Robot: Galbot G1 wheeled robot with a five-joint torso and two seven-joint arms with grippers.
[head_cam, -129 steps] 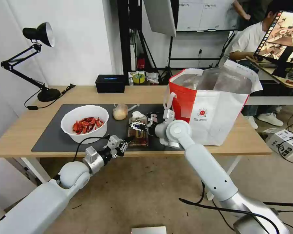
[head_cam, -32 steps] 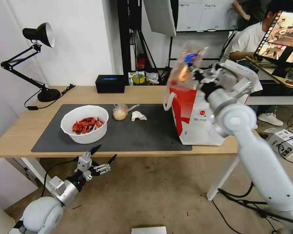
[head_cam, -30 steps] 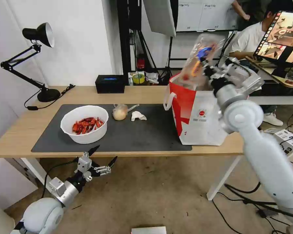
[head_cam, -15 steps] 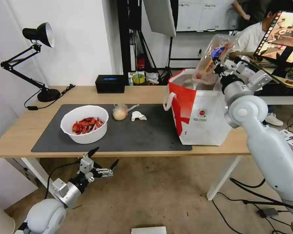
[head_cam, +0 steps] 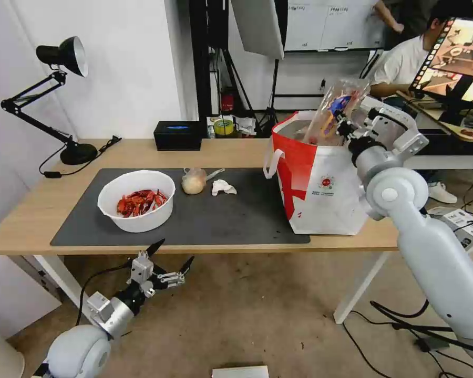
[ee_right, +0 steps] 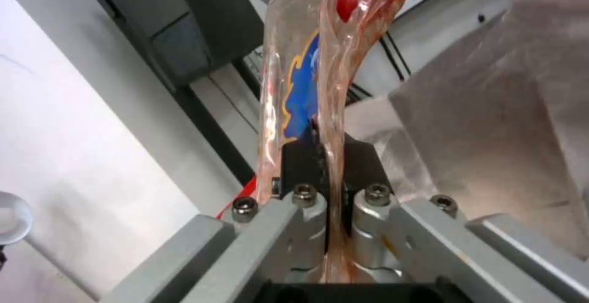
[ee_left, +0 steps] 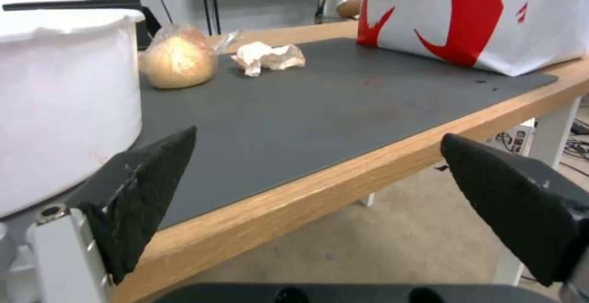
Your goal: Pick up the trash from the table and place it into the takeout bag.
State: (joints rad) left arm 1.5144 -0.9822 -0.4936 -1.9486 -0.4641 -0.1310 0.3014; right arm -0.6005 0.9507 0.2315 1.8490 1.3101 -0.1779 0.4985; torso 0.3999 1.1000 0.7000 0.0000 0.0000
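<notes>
right fingers [ee_right: 319,156]: pinched together on the edge of the clear hinged tray [head_cam: 335,111], plastic squeezed flat between the two dark pads.
right gripper [head_cam: 346,126]: up at the rim of the takeout bag [head_cam: 320,184], over its open top, on the far right side of it.
clear hinged tray: tilted, hanging over the takeout bag mouth, lower end at or just inside the rim; blue and orange print plus red bits show through the plastic. Cannot tell whether it touches the foil lining.
left fingers [ee_left: 144,188]: spread wide apart, holding nothing, black tips pointing toward the desk edge.
left gripper [head_cam: 165,260]: low, below the front edge of the desk [head_cam: 47,205], well left of the takeout bag, arm idle.
white bowl [head_cam: 137,200]: on the dark mat [head_cam: 236,215], far left of the takeout bag, red crayfish shells [head_cam: 140,202] inside.
small clear bag [head_cam: 194,181]: on the mat between the bowl and the takeout bag, yellowish lump inside, nearer the bowl.
crumpled tissue [head_cam: 223,187]: on the mat just beside the small clear bag, on the side toward the takeout bag.
takeout bag: upright on the right end of the desk, left part on the mat, silver lining visible at the open top, white handle hanging on its left face.
black box [head_cam: 178,135]: at the back edge of the desk, left of the takeout bag.
desk lamp [head_cam: 52,94]: far left corner of the desk.
</notes>
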